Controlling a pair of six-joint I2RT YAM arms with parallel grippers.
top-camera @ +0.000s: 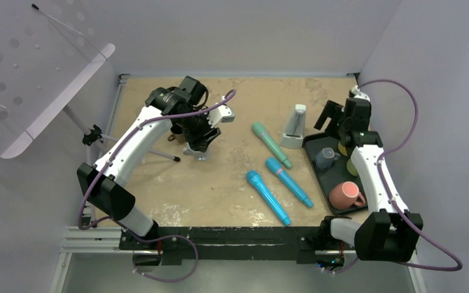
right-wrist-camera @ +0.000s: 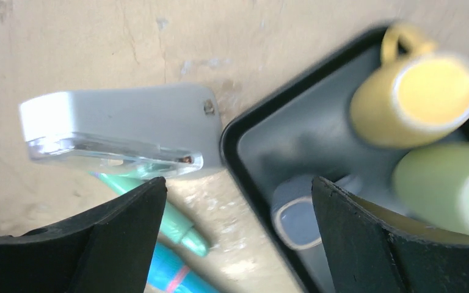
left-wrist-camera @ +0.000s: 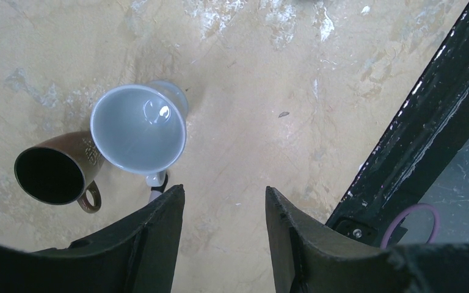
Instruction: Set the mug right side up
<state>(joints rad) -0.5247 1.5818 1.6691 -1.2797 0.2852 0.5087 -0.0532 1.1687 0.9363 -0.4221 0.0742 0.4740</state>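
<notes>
While the right hand [right-wrist-camera: 237,183] gapes wide and the left hand [left-wrist-camera: 225,192] stands half open, both empty, two blue toy microphones and one green toy microphone lie nearest on the desk [top-camera: 207,189]; four mugs [top-camera: 346,195] sit in one black tray [right-wrist-camera: 305,122]; farthest, one pale mug [left-wrist-camera: 139,128] stands mouth-up beside one brown mug [left-wrist-camera: 52,174].

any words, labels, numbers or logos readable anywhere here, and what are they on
None can be read.
The brown mug has a pale mark near its rim, too blurred to tell if it is lettering.
The grey wedge-shaped device shows no text.
</notes>
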